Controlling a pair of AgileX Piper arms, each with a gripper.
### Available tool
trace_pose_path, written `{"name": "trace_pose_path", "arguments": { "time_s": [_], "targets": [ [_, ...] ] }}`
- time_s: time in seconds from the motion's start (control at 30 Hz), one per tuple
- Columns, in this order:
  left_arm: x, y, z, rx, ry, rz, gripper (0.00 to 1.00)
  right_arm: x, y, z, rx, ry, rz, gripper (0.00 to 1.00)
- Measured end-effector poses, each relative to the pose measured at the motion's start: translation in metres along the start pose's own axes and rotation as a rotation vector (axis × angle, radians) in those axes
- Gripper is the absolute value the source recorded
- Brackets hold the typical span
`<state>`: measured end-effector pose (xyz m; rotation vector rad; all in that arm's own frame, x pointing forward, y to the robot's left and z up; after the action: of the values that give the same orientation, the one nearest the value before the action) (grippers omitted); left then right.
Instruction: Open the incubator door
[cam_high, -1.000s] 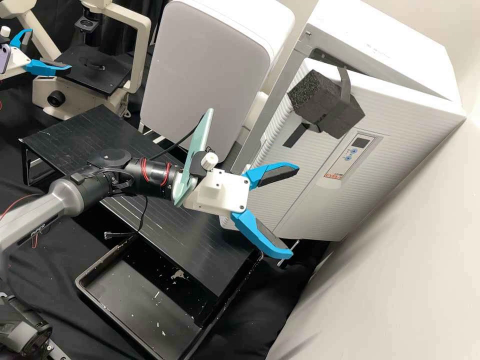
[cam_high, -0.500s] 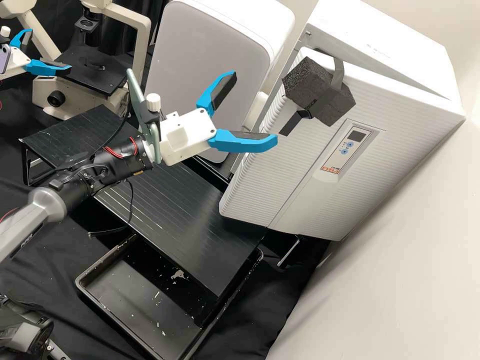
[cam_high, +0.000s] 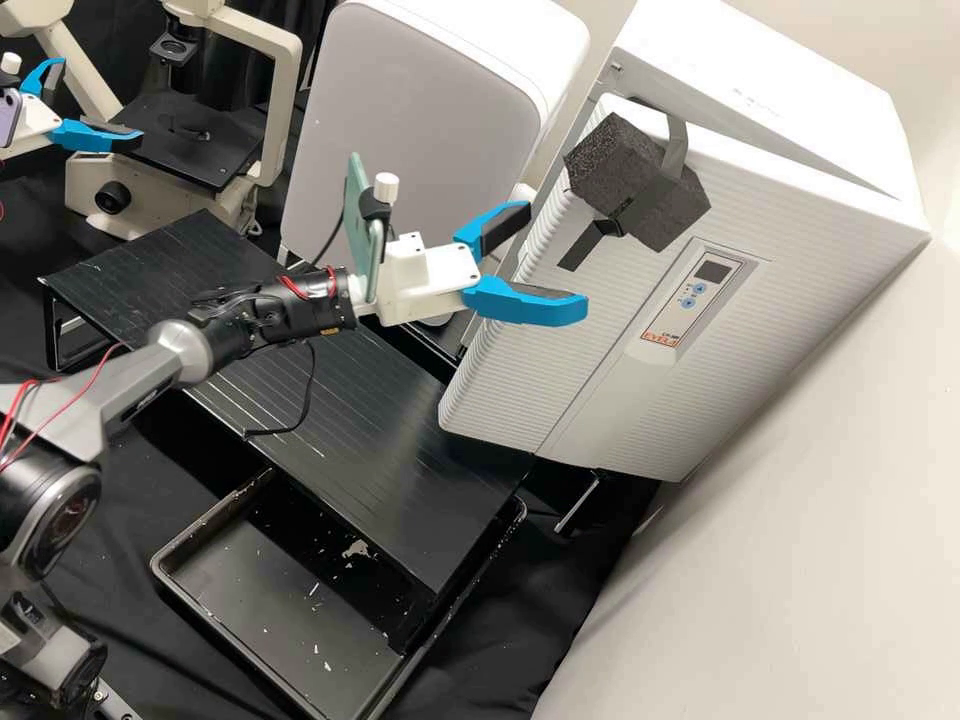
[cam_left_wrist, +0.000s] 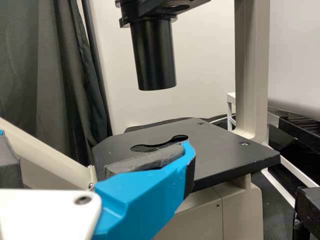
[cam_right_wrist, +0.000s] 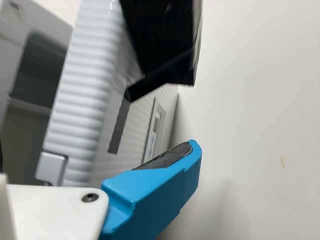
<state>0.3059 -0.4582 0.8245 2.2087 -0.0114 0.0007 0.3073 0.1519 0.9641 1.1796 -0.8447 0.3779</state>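
White R gripper w/ bright blue fingers (cam_high: 556, 258), spread partway & holding nothing, is by L edge of ajar white ribbed incubator door (cam_high: 540, 380), scene right; misjudged depth/angle could put tips on its front, shoving it shut.

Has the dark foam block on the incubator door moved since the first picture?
Yes. Against the incubator's cabinet, the foam block sits a little higher and farther left in the high view.
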Motion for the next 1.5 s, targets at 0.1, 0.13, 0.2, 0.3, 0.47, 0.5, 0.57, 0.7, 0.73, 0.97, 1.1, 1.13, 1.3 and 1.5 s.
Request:
{"name": "trace_pose_path", "arguments": {
  "time_s": [0.1, 0.13, 0.2, 0.3, 0.47, 0.5, 0.57, 0.7, 0.73, 0.97, 1.1, 1.13, 1.3, 1.5],
  "targets": [
    [0.0, 0.0, 0.0, 0.0, 0.0, 0.0, 1.0, 0.005, -0.005, 0.005, -0.017, -0.04, -0.006, 1.0],
    [0.0, 0.0, 0.0, 0.0, 0.0, 0.0, 1.0, 0.005, -0.006, 0.008, -0.018, -0.057, -0.004, 1.0],
    [0.0, 0.0, 0.0, 0.0, 0.0, 0.0, 1.0, 0.006, -0.006, 0.011, -0.015, -0.085, -0.011, 1.0],
    [0.0, 0.0, 0.0, 0.0, 0.0, 0.0, 1.0, 0.006, -0.006, 0.014, -0.006, -0.114, -0.017, 1.0],
    [0.0, 0.0, 0.0, 0.0, 0.0, 0.0, 1.0, 0.002, 0.006, 0.018, -0.004, -0.147, -0.022, 1.0],
    [0.0, 0.0, 0.0, 0.0, 0.0, 0.0, 1.0, 0.001, 0.009, 0.019, -0.001, -0.149, -0.02, 1.0],
    [0.0, 0.0, 0.0, 0.0, 0.0, 0.0, 1.0, -0.003, 0.015, 0.024, 0.009, -0.177, -0.019, 1.0],
    [0.0, 0.0, 0.0, 0.0, 0.0, 0.0, 1.0, -0.008, 0.028, 0.036, 0.023, -0.252, -0.034, 1.0],
    [0.0, 0.0, 0.0, 0.0, 0.0, 0.0, 1.0, -0.009, 0.031, 0.038, 0.029, -0.269, -0.034, 1.0],
    [0.0, 0.0, 0.0, 0.0, 0.0, 0.0, 1.0, -0.013, 0.037, 0.057, 0.05, -0.422, -0.064, 1.0],
    [0.0, 0.0, 0.0, 0.0, 0.0, 0.0, 1.0, -0.007, 0.03, 0.067, 0.017, -0.483, -0.065, 1.0],
    [0.0, 0.0, 0.0, 0.0, 0.0, 0.0, 1.0, -0.005, 0.028, 0.069, 0.012, -0.497, -0.064, 1.0],
    [0.0, 0.0, 0.0, 0.0, 0.0, 0.0, 1.0, 0.006, 0.014, 0.079, -0.033, -0.543, -0.059, 1.0],
    [0.0, 0.0, 0.0, 0.0, 0.0, 0.0, 1.0, 0.013, -0.001, 0.088, -0.071, -0.582, -0.068, 1.0]
  ]
}}
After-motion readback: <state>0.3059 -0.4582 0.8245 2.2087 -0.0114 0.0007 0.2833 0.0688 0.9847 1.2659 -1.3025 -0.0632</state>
